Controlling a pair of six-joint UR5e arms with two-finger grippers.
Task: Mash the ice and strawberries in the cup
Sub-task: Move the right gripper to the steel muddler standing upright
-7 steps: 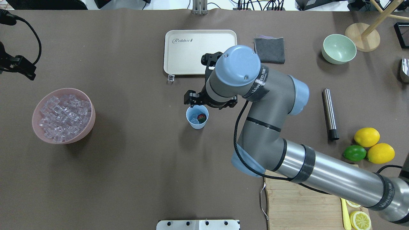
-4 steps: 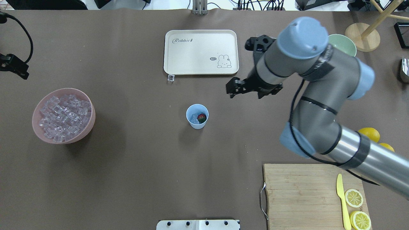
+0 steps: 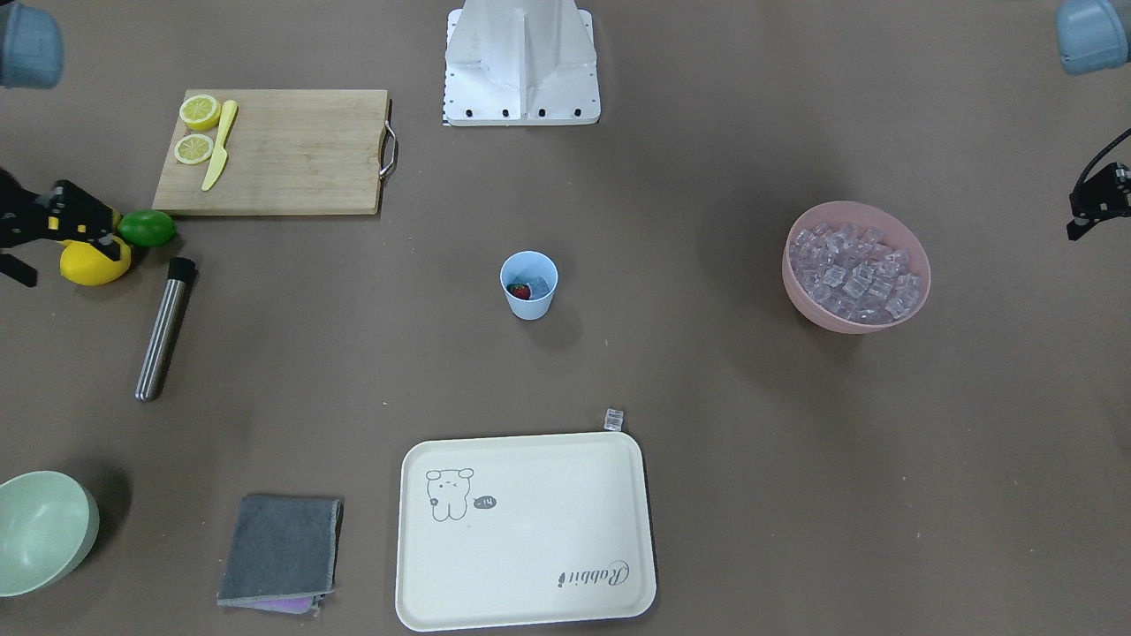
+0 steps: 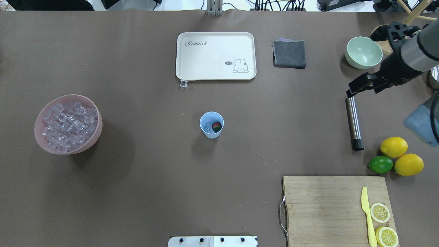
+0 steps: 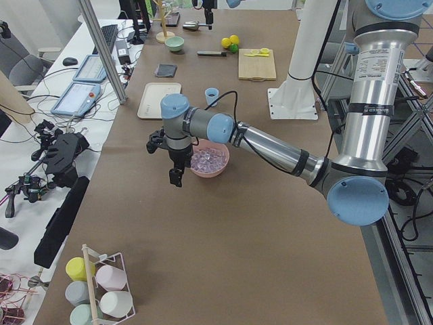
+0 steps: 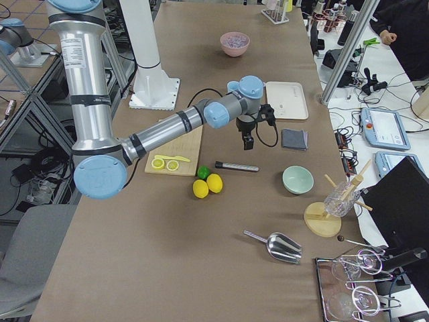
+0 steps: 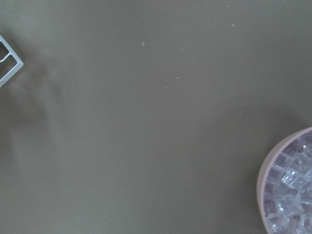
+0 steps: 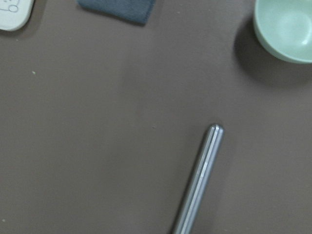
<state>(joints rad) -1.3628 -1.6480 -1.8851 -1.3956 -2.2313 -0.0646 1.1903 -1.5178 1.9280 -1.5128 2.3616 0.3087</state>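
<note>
A light blue cup (image 4: 211,125) stands at frame centre on a brown table (image 4: 137,171), with a strawberry (image 4: 216,126) and ice (image 4: 208,128) inside. At upper right, the right gripper (image 4: 367,85) hovers over the top end of a rod (image 4: 353,121), fingers spread wide, holding nothing. The left gripper (image 3: 1096,201) hangs at the front view's right edge; I cannot tell how its fingers stand.

A small light blue tapered cup (image 4: 212,135) stands upright near the table's middle. Inside lie a red strawberry (image 4: 216,126) with a green top and clear ice cubes (image 4: 208,128), side by side. More ice fills a pink bowl (image 4: 73,151) well apart; one loose cube (image 4: 184,83) rests beside a tray (image 4: 205,58).
</note>
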